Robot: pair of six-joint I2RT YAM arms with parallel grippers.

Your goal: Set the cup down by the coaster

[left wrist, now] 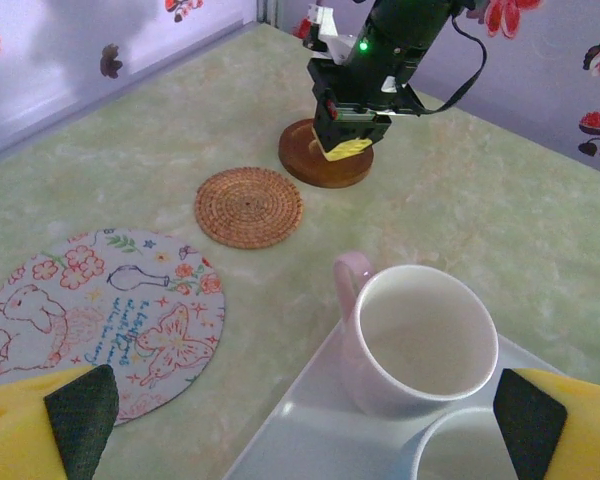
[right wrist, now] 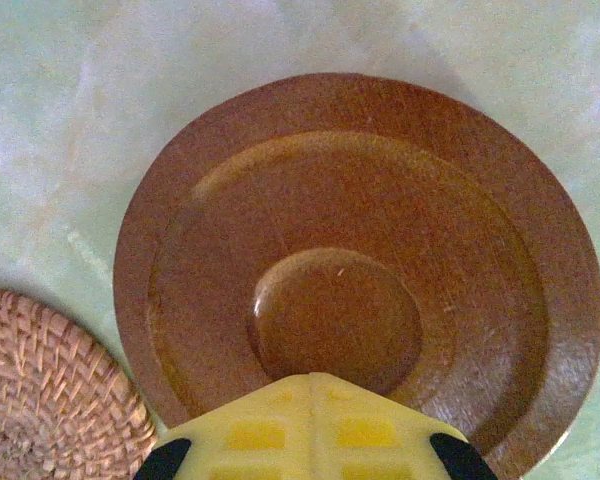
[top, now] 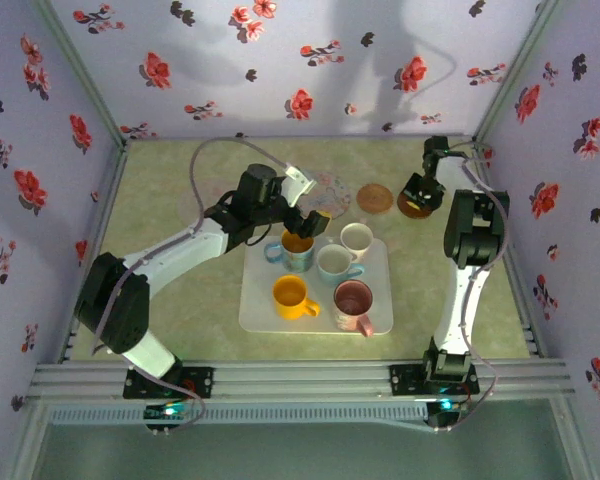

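Cup upright on tray; no grip yet

You have the pale cup with the pink handle at the lower right of the left wrist view, standing on the white tray. The left gripper hangs over the tray with its jaws spread wide and nothing between them. The right gripper is pinched closed and empty over the wooden coaster; whether it touches, you cannot tell. The woven coaster lies just left of that, and the floral coaster lies further left.
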